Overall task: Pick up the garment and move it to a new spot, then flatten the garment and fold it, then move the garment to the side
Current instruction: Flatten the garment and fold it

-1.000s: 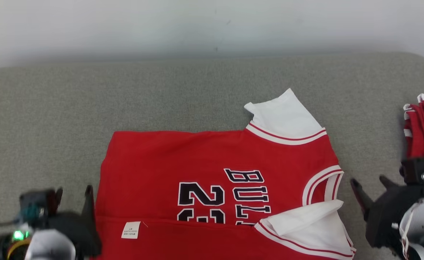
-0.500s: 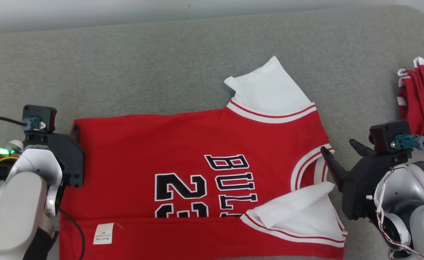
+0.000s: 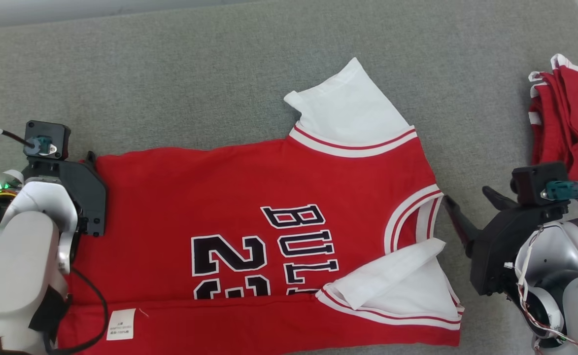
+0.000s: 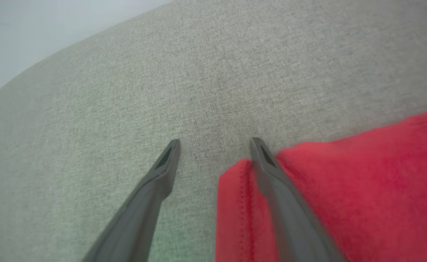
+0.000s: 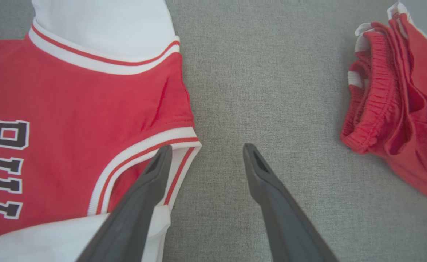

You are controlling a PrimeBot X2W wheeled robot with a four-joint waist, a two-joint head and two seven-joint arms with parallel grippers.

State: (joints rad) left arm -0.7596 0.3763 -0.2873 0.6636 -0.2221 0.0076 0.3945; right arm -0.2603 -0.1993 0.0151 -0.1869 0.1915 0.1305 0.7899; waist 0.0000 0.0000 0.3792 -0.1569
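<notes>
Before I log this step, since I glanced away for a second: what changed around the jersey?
The left gripper advanced along the jersey to its far hem corner, which now sits between its open fingers. The right gripper edged closer to the neckline trim, also open. Nothing was grasped. The head camera tilted down; the jersey and the red shorts lie as before.
</notes>
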